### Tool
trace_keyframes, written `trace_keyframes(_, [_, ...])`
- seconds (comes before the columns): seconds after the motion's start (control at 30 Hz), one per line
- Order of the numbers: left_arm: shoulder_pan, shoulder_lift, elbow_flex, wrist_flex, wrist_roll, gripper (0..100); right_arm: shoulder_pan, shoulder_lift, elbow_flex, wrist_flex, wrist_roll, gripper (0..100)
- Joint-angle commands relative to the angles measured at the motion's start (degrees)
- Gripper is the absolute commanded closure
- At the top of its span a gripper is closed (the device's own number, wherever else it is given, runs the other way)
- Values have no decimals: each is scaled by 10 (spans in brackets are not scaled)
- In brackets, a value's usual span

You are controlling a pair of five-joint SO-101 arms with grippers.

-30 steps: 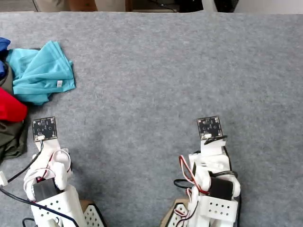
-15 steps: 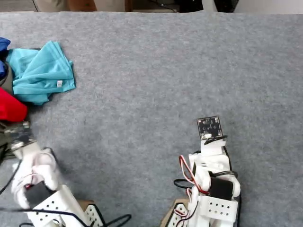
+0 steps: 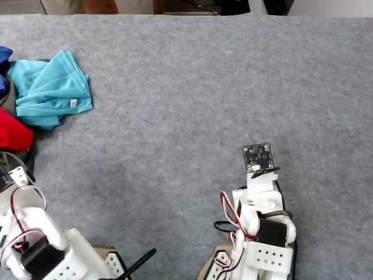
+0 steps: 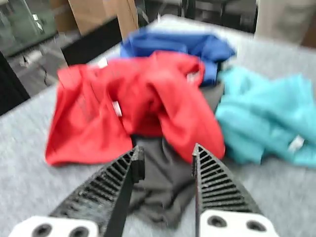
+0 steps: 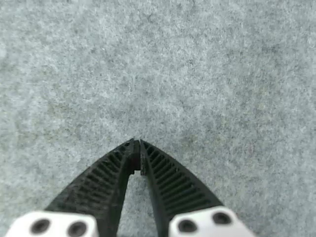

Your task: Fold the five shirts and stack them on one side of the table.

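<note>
Shirts unfolded, crumpled in one heap at the table point(image 3: 204, 87) edge on the left arm's side: teal shirt point(image 3: 49, 87), red shirt point(image 3: 11, 133), blue shirt point(image 4: 182, 47), dark grey shirt point(image 4: 165, 187) underneath. Left tool point(image 4: 167, 150) moderately parted, empty, near the grey shirt. Right tool point(image 5: 137, 144) closed, tips together, over bare table.

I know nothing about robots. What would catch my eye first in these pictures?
The bright heap of crumpled shirts at the table's left edge stands out first: a teal shirt, a red shirt, a blue shirt, and a dark grey shirt peeking from under the red. The left pincer is open and points at that heap. The right pincer is shut above the bare grey table.
</note>
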Motion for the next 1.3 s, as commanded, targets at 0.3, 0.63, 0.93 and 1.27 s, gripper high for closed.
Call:
trace_keyframes(0.3, [-27, 269, -354, -13, 85, 829, -3, -29, 0, 2, 1, 993])
trace_keyframes(0.63, [-76, 649, -602, -41, 141, 829, -3, -29, 0, 2, 1, 993])
trace_keyframes(0.93, [-84, 955, -682, -163, 141, 832, -3, -29, 0, 2, 1, 993])
trace_keyframes(1.27, [-39, 1226, -804, -187, 142, 859, -3, -29, 0, 2, 1, 993])
